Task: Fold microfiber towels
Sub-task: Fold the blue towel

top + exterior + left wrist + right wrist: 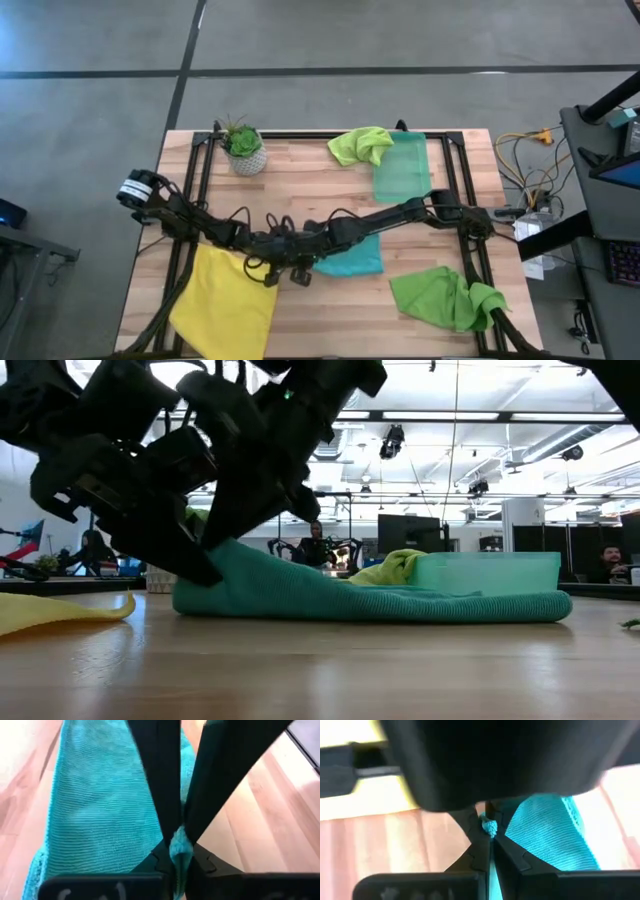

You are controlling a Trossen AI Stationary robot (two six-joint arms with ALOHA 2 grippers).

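Note:
A teal towel [352, 256] lies mid-table, its left end raised [232, 560] and the rest flat on the wood. Both grippers meet at that left end: my left gripper [297, 272] and my right gripper [314, 254], each shut on teal cloth. A yellow towel [226, 300] lies spread at the near left. One lime green towel [361, 145] is bunched at the far side, partly resting on the green bin [401, 166]. Another lime green towel [444, 296] lies crumpled at the near right. My left gripper pinches a small bunch of the teal towel's left edge [180, 848] between its two fingers [165, 795], slanting down from the table's left. The cloth beyond the fingers [100, 810] slopes down onto the table. How many layers it has, I cannot tell. My right gripper pinches a small tuft of the teal towel [488, 827] between its fingertips, slanting down from the table's right. The left gripper's body stands close in front of it. The towel [547, 832] trails back from the pinch, its far part on the table.
A potted plant [245, 150] stands at the far left. Dark frame rails [200, 170] run along both sides of the table. Bare wood lies between the yellow towel and the near-right lime towel. People and desks show in the room beyond.

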